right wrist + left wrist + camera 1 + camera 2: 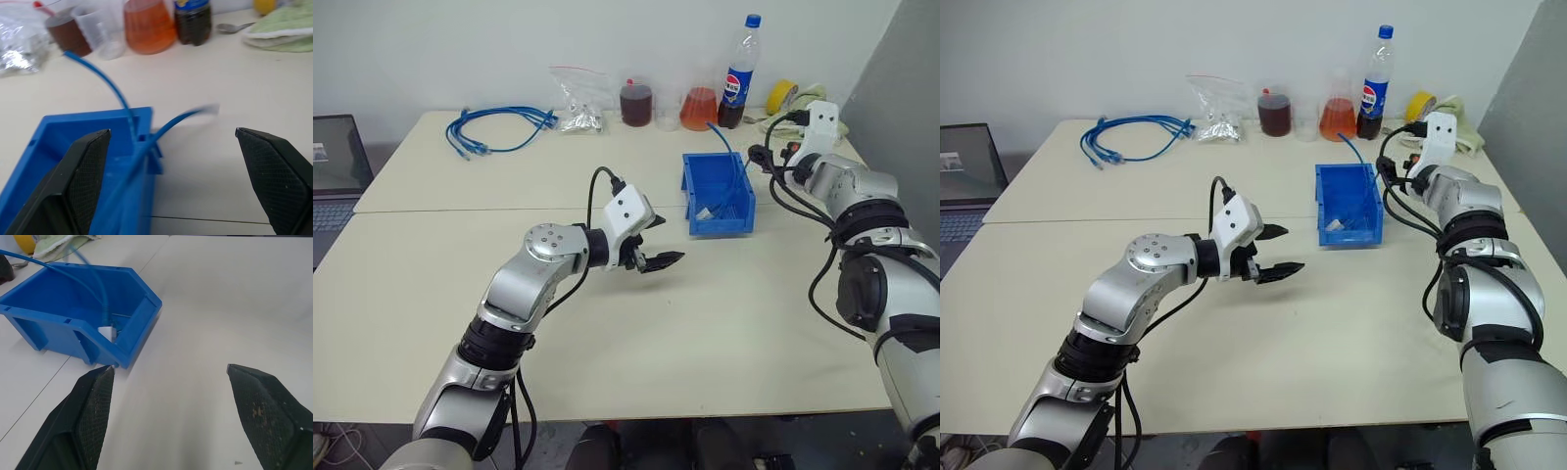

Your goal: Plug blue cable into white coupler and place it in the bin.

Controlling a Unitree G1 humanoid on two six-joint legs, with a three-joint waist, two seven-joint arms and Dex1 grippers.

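head pair: high, downward | wrists: close, sharing bin (pixel 68 328)

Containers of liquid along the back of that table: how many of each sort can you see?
Soda bottle with blue cap: 1
Flask of orange liquid: 1
Jar of dark red-brown liquid: 1
Clear measuring cup, which looks empty: 1
Total: 4

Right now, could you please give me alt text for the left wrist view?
The blue bin sits on a pale table, holding the white coupler with the blue cable rising from it. The left tool hovers open before the bin.
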